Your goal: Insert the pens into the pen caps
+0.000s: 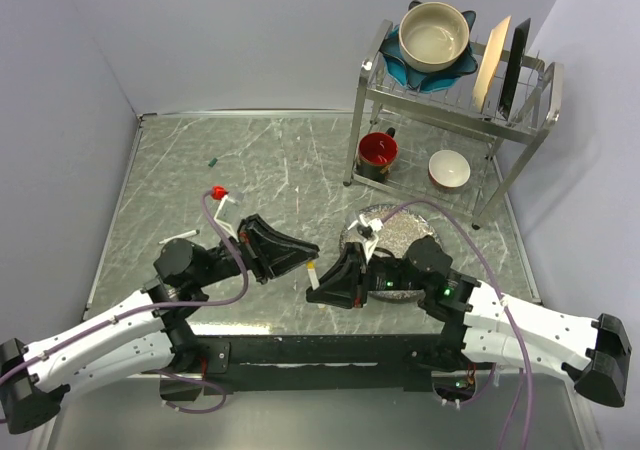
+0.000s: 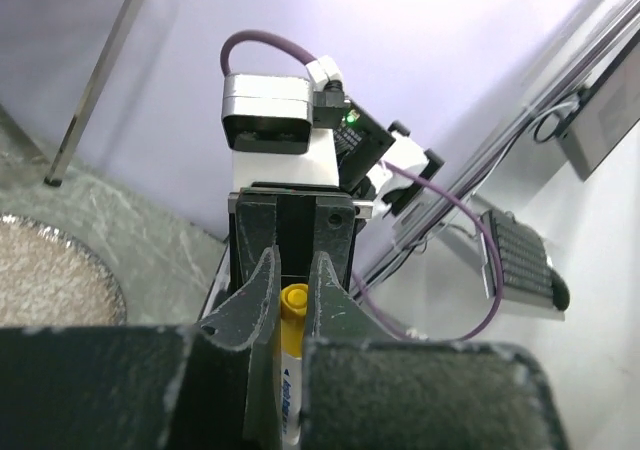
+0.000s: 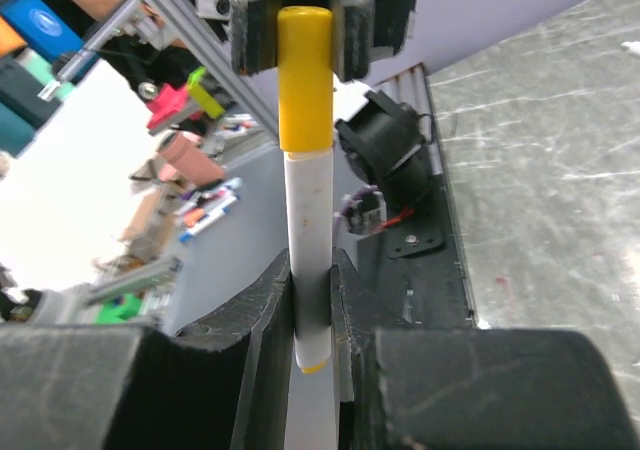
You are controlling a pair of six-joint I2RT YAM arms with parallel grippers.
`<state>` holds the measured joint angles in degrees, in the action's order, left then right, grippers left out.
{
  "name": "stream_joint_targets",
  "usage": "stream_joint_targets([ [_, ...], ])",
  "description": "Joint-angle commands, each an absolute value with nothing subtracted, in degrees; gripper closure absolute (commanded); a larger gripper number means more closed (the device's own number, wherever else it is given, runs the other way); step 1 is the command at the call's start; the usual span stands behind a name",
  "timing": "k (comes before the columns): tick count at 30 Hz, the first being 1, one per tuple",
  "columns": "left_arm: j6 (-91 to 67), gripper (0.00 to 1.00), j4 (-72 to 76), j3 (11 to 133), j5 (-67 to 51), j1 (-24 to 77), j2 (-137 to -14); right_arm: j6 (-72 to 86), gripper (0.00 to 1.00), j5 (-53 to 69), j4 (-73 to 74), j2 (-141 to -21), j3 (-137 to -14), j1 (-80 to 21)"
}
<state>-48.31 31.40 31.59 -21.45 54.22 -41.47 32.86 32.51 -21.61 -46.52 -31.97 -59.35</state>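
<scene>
One pen (image 3: 309, 240) was held above the desk (image 1: 300, 170) by the right gripper (image 3: 310, 300), its yellow cap (image 3: 304, 75) clamped in the left gripper (image 2: 295, 300), apparently seated. The red cap (image 1: 218, 191), green cap (image 1: 212, 159) and loose pen (image 1: 180, 236) were judged outstanding.

Yellow cap (image 3: 304, 70) covers one end of the white pen (image 3: 308, 240).

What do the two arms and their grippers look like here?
The left arm and right arm have white shell links, black joints and black base caps. The left gripper and right gripper are black wedges with flat dark fingers. A purple cable loops along each arm. Small green lights glow on the right arm.
</scene>
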Motion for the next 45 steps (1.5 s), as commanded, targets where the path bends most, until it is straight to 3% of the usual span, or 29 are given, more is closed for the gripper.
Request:
stream_joint_targets([
  [1, -54.5, 0.99, 35.9, 26.0, -28.2, 56.9, -43.2, 37.9, 1.00, 27.9, -32.7, -45.3, -39.9, -54.0],
  [8, -54.7, 0.99, 35.2, 23.1, -25.1, 60.5, -43.6, 37.8, 1.00, 29.5, -32.0, -48.4, -46.5, -51.4],
  [12, -52.6, 0.99, 26.6, 24.5, -21.5, 61.0, -43.5, 31.7, 1.00, 28.6, -23.6, -51.4, -52.5, -50.5],
  [24, -51.2, 0.99, 20.6, 23.4, -20.1, 61.4, -45.4, 22.3, 1.00, 23.8, -8.9, -57.9, -63.6, -47.5],
  [37, -51.3, 0.99, 28.5, 20.5, -24.4, 61.7, -47.7, 28.9, 1.00, 31.9, -17.8, -60.5, -64.4, -42.1],
  [45, -44.0, 0.99, 7.3, 37.4, -4.1, 61.0, -46.8, 30.1, 1.00, 35.4, -20.7, -58.0, -52.0, -42.1],
])
